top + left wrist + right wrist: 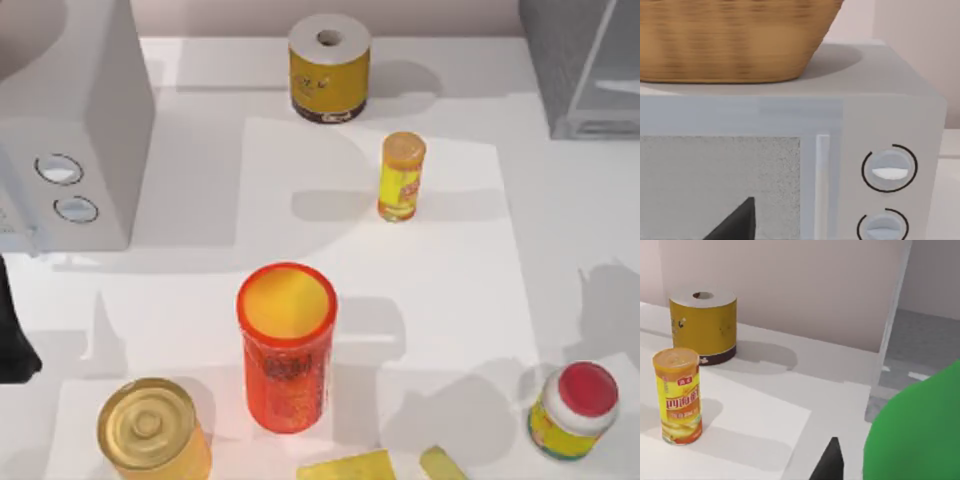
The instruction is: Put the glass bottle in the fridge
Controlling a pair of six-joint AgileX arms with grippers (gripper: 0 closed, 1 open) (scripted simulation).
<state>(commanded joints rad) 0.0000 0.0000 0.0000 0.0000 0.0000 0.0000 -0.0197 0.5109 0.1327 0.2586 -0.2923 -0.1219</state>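
The right gripper [860, 467] is closed on the glass bottle [917, 432]. The bottle's green body bulks close to the wrist camera, with one dark finger [832, 462] just beside it. It is held above the desk [560, 230], near the open front of the fridge [585, 70], which stands at the desk's 1 o'clock corner. The left gripper [735, 225] is parked at 9 o'clock, facing the microwave [80, 130] at 10 o'clock. How far open it is cannot be told.
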